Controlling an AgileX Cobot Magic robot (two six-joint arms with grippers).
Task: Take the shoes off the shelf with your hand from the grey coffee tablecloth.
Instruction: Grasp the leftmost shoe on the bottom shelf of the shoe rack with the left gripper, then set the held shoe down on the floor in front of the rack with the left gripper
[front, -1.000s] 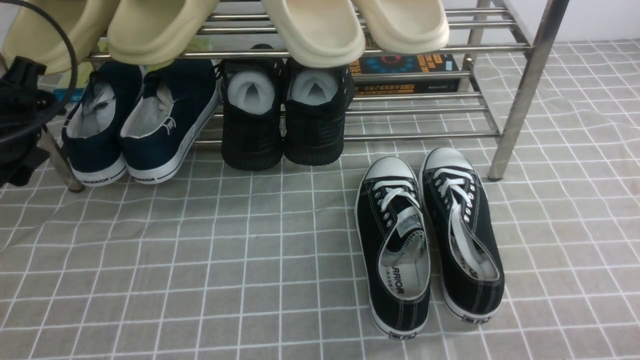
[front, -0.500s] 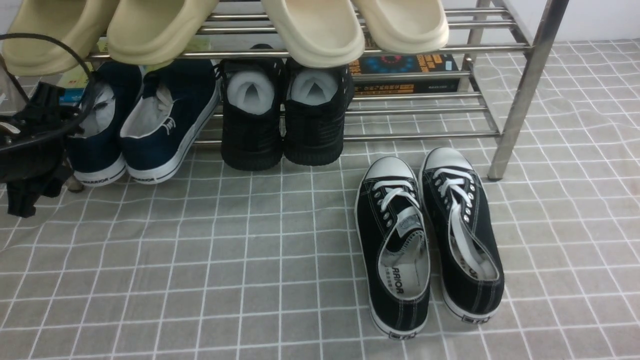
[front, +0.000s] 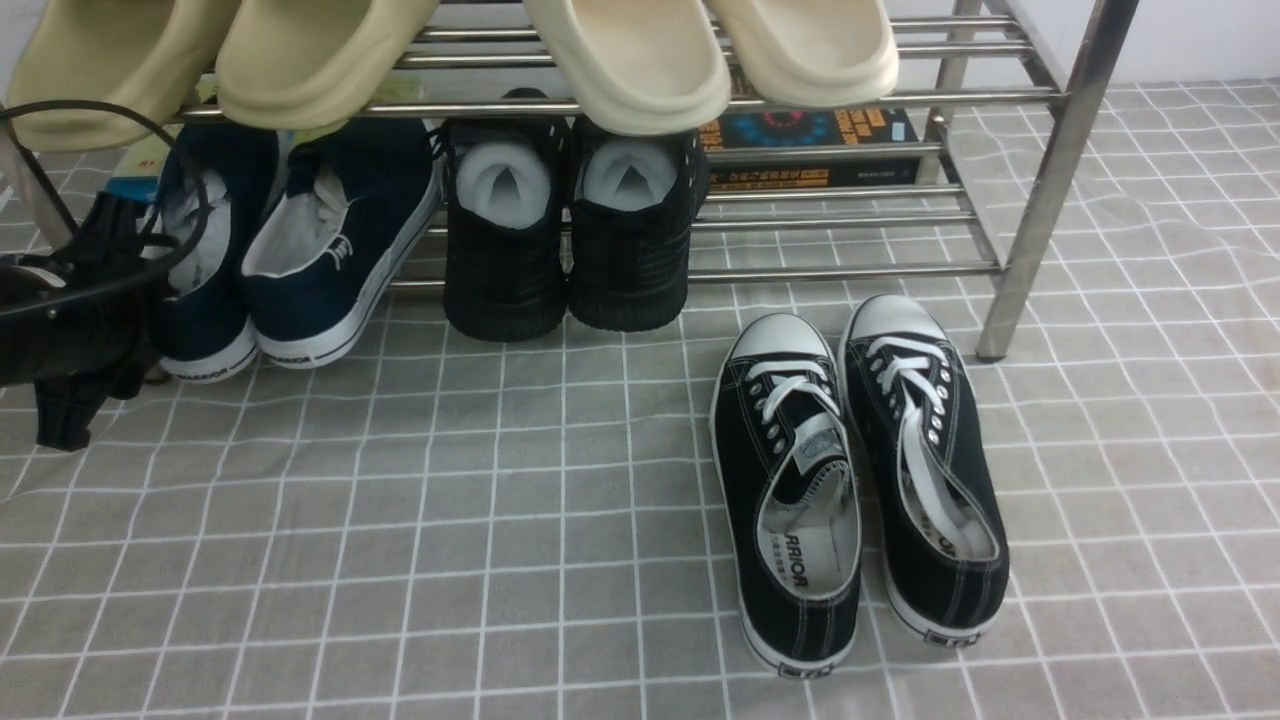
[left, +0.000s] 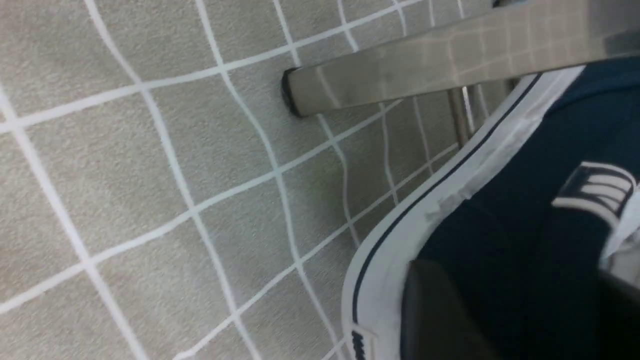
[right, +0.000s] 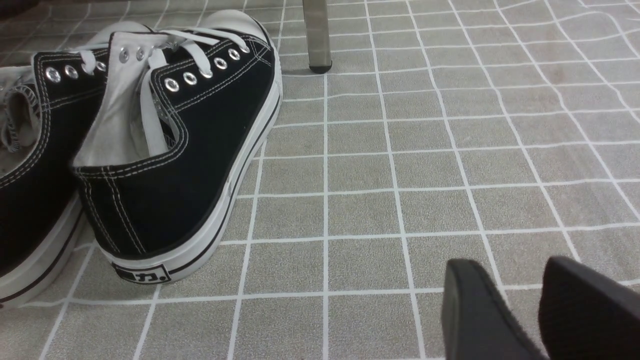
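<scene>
The shoes, a navy pair with white soles, rest heels-out on the bottom tier of the silver shelf (front: 800, 98), at its left end: one (front: 210, 310) and its mate (front: 335, 250). My left gripper (front: 150, 280) is at the outer shoe's heel. In the left wrist view this gripper (left: 525, 300) is open astride that shoe's (left: 500, 215) side wall. One finger (left: 440, 310) is outside by the sole, the other inside by the lining. My right gripper (right: 520, 280) hovers open over the grey coffee tablecloth (front: 500, 500), holding nothing.
Black lace-up sneakers (front: 860, 470) stand on the cloth in front of the shelf's right half, close to my right gripper. Black mesh shoes (front: 570, 250) sit beside the navy pair. Cream slippers (front: 620, 60) fill the tier above. A shelf leg (left: 400, 80) stands by the navy shoe.
My left gripper has moved right and down from the frame's edge onto the outer navy shoe's heel. That shoe has shifted slightly. The rest is still.
</scene>
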